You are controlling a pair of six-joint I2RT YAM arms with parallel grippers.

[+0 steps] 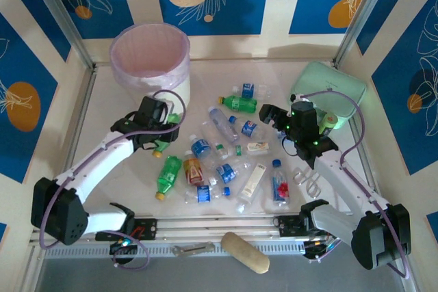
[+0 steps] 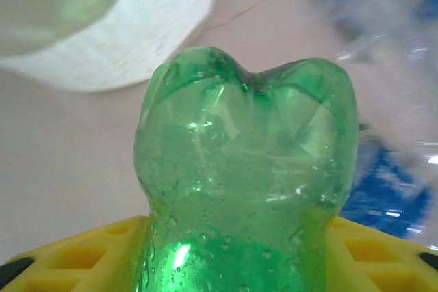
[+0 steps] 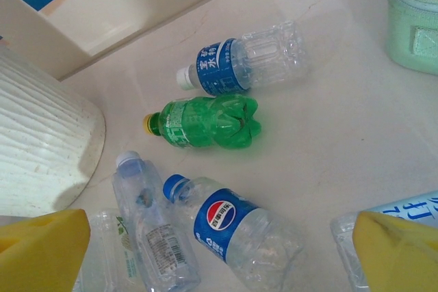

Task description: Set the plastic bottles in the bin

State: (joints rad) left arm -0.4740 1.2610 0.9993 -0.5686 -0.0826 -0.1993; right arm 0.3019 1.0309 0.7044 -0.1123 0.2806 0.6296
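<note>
Left gripper (image 2: 239, 264): yellow fingers (image 2: 82, 258) clamped either side of a green bottle (image 2: 246, 169). Its lobed base points away from the wrist, just beside the bin (image 1: 172, 81) wall and below the rim. Droplets on the plastic; it looks empty, so likely light. Thin wall, probably dents under squeeze. Smooth and round, so it could swivel in the grip.

Right gripper (image 3: 219, 251): fingers apart, nothing between, above loose bottles on the table (image 1: 226, 73): Pepsi bottle (image 3: 236, 234), second green bottle (image 3: 205, 122), blue-labelled bottle (image 3: 243, 63). All lie flat and are apt to roll. Best taken across the labelled waist, not the cap.
</note>
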